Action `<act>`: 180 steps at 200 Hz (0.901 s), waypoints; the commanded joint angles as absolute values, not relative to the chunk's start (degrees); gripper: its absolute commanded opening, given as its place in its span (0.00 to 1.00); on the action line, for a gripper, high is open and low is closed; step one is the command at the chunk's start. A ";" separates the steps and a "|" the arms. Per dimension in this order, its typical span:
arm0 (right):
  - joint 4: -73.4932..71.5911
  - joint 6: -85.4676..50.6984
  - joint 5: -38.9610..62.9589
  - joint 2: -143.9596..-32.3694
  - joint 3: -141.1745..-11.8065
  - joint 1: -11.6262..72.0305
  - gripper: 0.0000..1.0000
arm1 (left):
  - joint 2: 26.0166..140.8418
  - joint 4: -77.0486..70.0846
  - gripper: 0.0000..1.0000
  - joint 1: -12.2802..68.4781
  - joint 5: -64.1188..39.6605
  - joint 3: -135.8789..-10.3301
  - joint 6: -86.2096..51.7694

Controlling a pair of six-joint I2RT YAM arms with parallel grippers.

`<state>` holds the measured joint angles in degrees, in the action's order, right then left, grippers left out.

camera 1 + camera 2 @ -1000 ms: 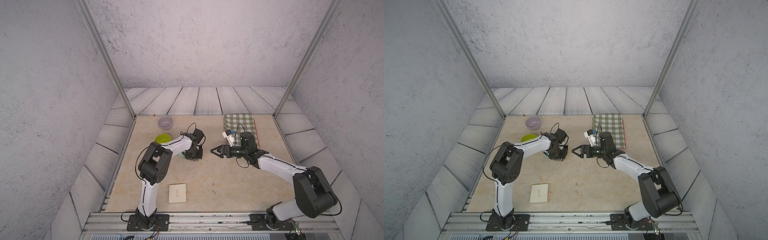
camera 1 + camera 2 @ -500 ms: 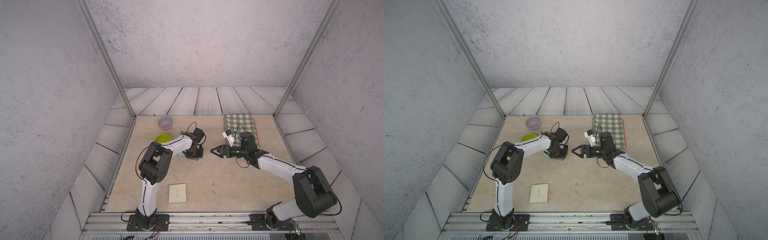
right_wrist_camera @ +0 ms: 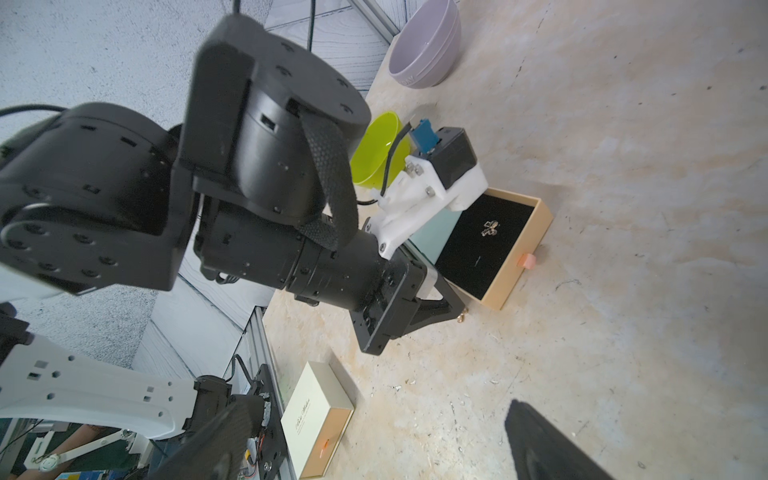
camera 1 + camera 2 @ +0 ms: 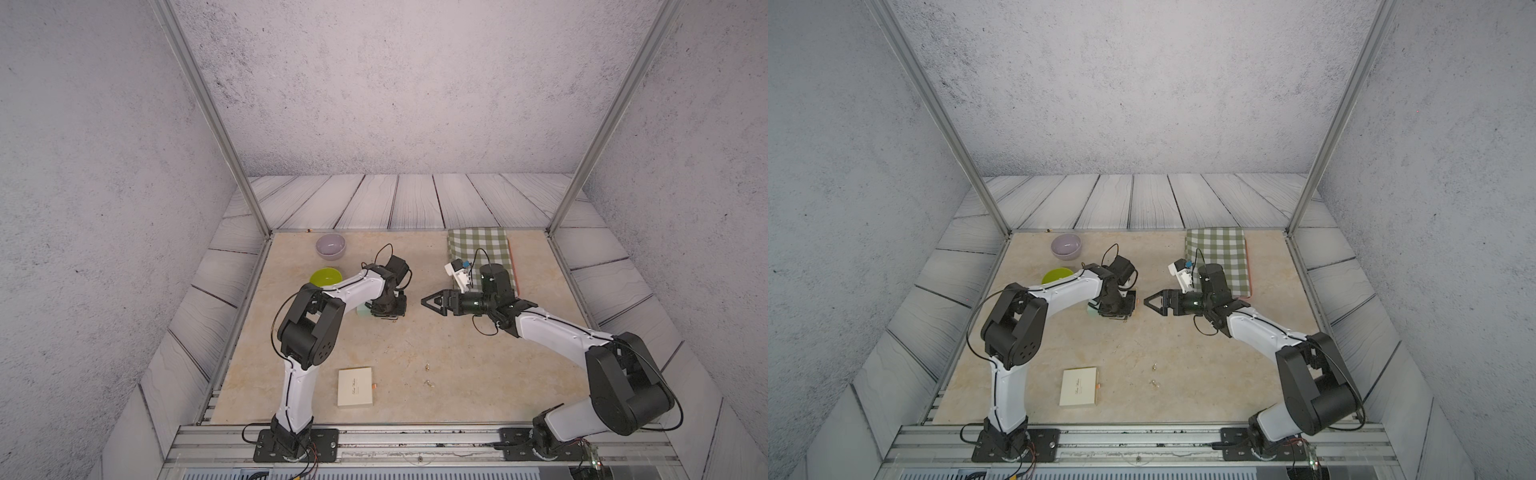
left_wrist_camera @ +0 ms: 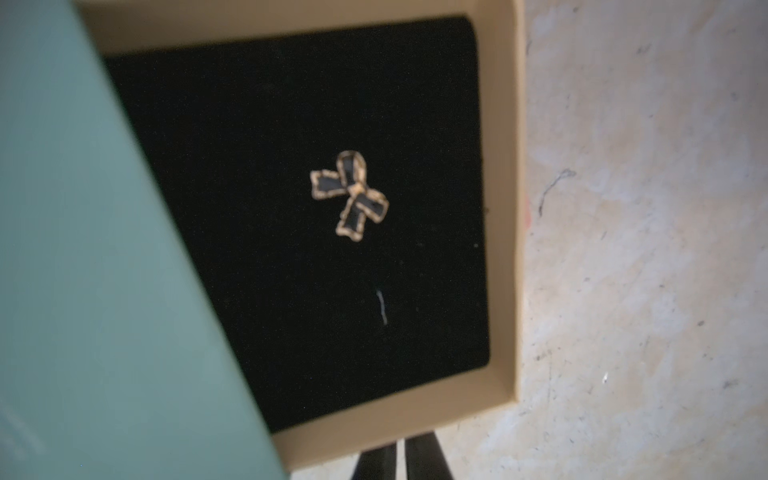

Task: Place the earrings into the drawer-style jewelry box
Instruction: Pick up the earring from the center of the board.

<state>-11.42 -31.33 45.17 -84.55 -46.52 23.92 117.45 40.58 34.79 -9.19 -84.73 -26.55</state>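
Note:
The drawer-style jewelry box [image 4: 361, 310] is teal. Its tan drawer [image 5: 500, 216] is pulled out, with black lining and an orange tab [image 3: 527, 261]. One bow-shaped gold earring [image 5: 350, 195] lies inside the drawer. My left gripper [image 3: 457, 309] points down at the table just outside the drawer's side wall. It is shut, and a tiny gold earring [image 3: 461, 319] pokes out at its tips. Two more earrings [image 4: 427, 367] [image 4: 429, 383] lie loose on the table nearer the front. My right gripper [image 4: 430, 302] hovers open and empty to the right of the box, facing it.
A closed cream box [image 4: 354, 387] with an orange tab lies near the front edge. A green bowl [image 4: 326, 276] and a purple bowl [image 4: 331, 245] stand behind the left arm. A green checked cloth [image 4: 482, 253] lies at the back right.

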 commanded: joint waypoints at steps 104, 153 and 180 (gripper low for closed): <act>-11.84 -30.87 46.48 -85.08 -46.22 23.24 0.99 | 119.18 41.18 0.12 35.02 -8.09 -84.60 -25.62; -11.89 -30.94 46.60 -85.16 -46.12 23.13 0.99 | 118.83 41.13 0.04 35.07 -8.18 -84.68 -25.77; -12.16 -31.03 46.49 -85.25 -45.93 23.20 0.99 | 118.44 41.31 0.00 35.07 -8.35 -84.70 -25.84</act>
<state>-11.40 -31.33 45.54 -84.55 -46.52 23.44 118.32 40.45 34.79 -9.17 -84.73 -26.11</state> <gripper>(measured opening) 0.988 0.051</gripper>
